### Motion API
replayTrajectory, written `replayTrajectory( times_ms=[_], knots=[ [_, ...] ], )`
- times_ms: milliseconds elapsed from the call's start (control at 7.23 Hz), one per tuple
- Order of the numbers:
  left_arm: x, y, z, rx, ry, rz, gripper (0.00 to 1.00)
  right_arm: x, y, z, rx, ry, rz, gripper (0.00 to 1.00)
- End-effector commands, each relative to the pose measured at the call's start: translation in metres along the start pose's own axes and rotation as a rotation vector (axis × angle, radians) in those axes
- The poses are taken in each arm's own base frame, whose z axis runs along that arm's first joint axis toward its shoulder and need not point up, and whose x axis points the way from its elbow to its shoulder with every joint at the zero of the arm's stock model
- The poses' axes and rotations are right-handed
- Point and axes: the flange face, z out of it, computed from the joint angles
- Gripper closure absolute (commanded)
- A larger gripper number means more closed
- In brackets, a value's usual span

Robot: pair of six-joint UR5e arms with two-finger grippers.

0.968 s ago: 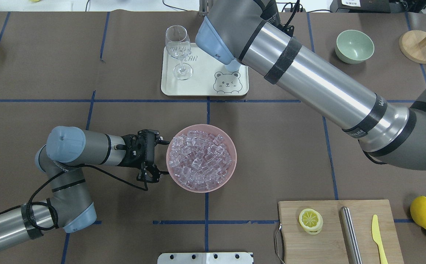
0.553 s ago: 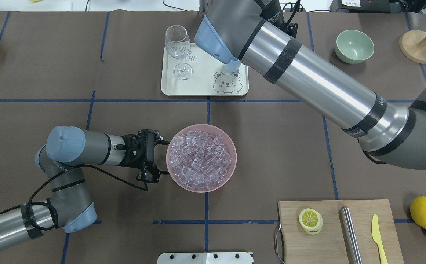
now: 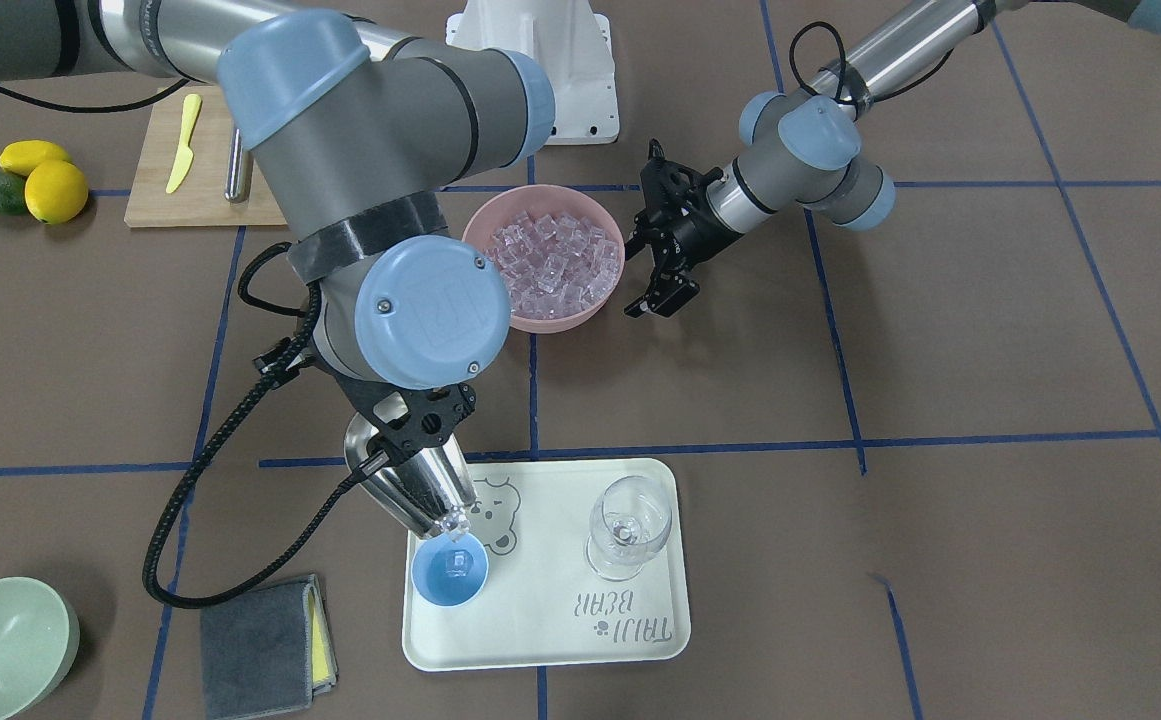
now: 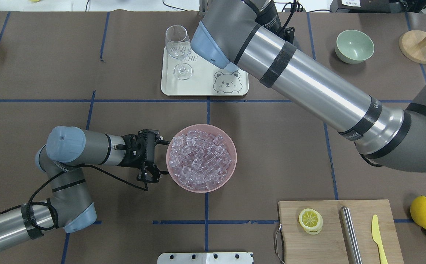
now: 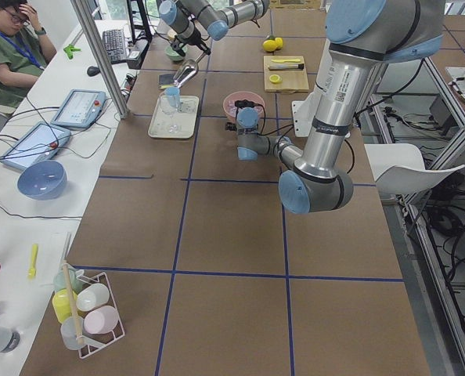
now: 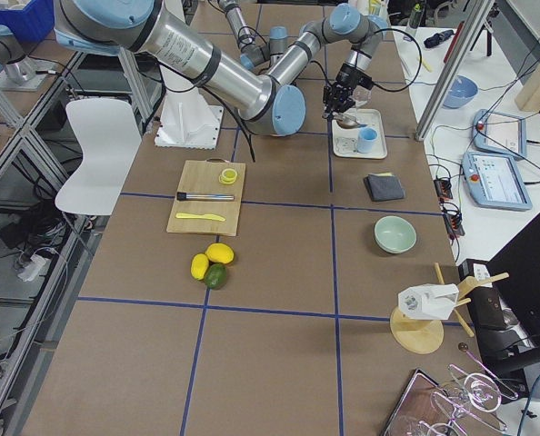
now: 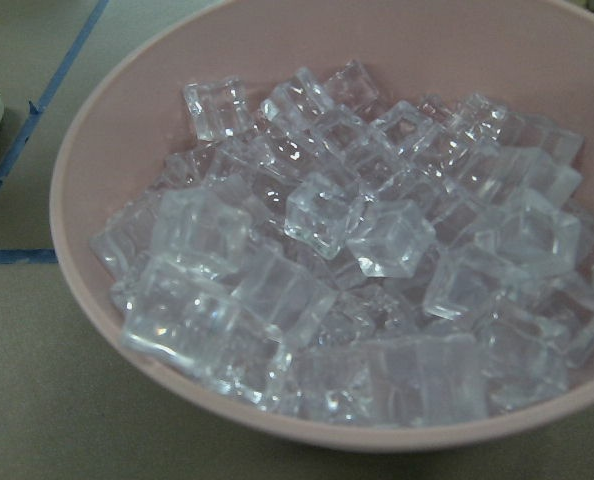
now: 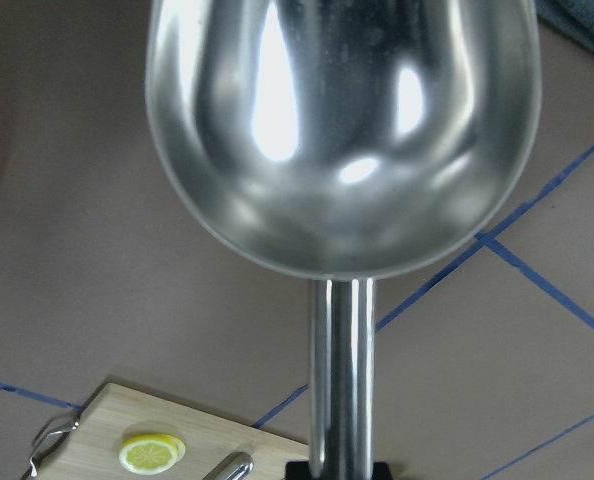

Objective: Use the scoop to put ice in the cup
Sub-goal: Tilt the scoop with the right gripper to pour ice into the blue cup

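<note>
The ice [image 3: 552,258] fills a pink bowl [image 3: 540,318] at mid-table and shows close up in the left wrist view [image 7: 347,270]. My left gripper [image 3: 652,235] is open and empty right beside that bowl, not touching it. My right gripper [image 3: 410,425] is shut on the handle of the steel scoop [image 3: 418,485], which tilts mouth-down over the light-blue cup [image 3: 450,571] on the white tray [image 3: 560,640]. One cube sits at the scoop's lip and one lies in the cup. In the right wrist view the scoop's bowl [image 8: 342,130] looks empty. In the overhead view my right arm hides the cup.
A wine glass [image 3: 627,525] stands on the tray to the cup's side. A grey cloth [image 3: 265,645] and a pale green bowl [image 3: 0,640] lie beyond the tray. A cutting board [image 4: 335,231] with a lemon slice, steel cylinder and yellow knife sits near my right side.
My right arm's elbow and wrist have shifted slightly toward the left over the tray. The left arm and the pink bowl have not moved.
</note>
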Motion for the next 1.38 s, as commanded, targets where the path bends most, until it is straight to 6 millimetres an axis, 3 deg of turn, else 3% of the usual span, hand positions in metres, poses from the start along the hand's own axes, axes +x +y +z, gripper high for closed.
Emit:
replayTrajectory(
  times_ms=[0,415,553,968,1244],
  knots=[
    [0.000,0.000,0.000,0.000,0.001,-0.001,0.01,0.005,0.002,-0.006,0.011,-0.006,0.006,1.00],
    [0.000,-0.002,0.000,0.003,0.001,0.000,0.01,0.016,0.007,-0.013,0.026,-0.018,0.021,1.00],
    [0.000,-0.001,0.000,0.001,0.001,-0.002,0.01,0.017,0.014,-0.005,0.045,-0.045,0.014,1.00],
    [-0.006,-0.002,-0.006,0.006,-0.007,-0.010,0.01,0.038,0.055,0.010,0.184,-0.115,0.013,1.00],
    [-0.023,-0.002,-0.016,-0.012,-0.034,-0.040,0.01,0.064,0.100,0.040,0.285,-0.191,0.117,1.00]
  ],
)
